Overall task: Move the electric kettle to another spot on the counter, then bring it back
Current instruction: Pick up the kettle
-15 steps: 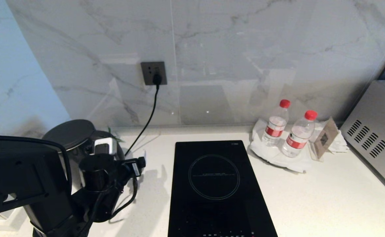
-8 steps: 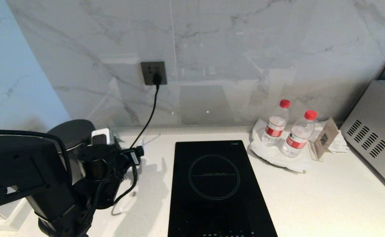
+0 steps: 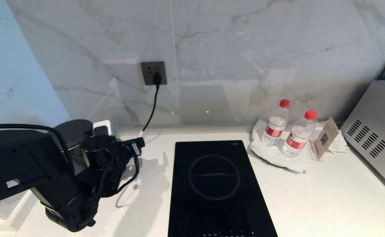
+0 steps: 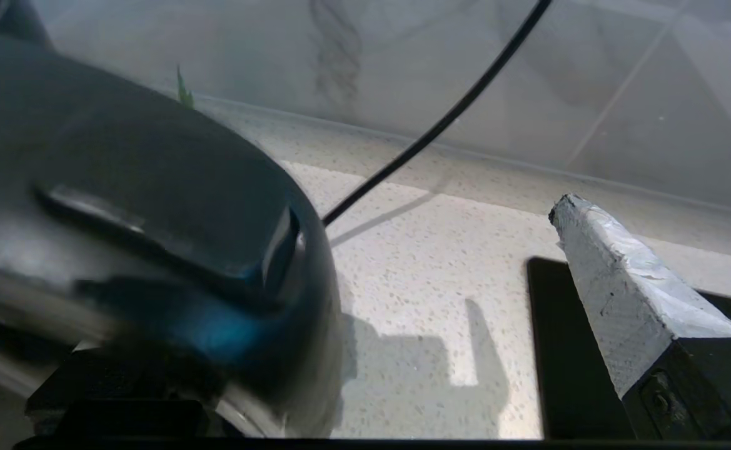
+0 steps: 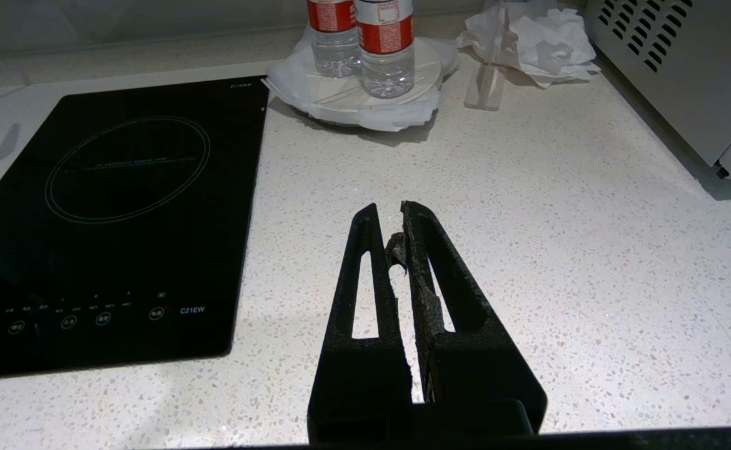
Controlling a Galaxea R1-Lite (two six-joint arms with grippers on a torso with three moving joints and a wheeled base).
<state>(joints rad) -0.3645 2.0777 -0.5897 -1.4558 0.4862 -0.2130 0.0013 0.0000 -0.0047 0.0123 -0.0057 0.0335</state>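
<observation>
While the kettle (image 3: pixel 72 133) stands at the far left of the counter (image 3: pixel 327 197), left gripper (image 4: pixel 365 294) spread wide beside it, nothing held, right gripper (image 5: pixel 403 215) closed, empty, parked right of the hob (image 3: pixel 215 184).

Glossy black electric kettle (image 3: pixel 75 138), grey round lid, upright; white speckled counter (image 3: pixel 327 197), far-left corner

Left end effector (image 4: pixel 340 325) wide open, right end effector (image 5: pixel 396 228) closed.

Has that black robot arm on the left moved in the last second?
Yes. The left arm has slid toward the wall, nearer the wall socket; the hob stayed put.
</observation>
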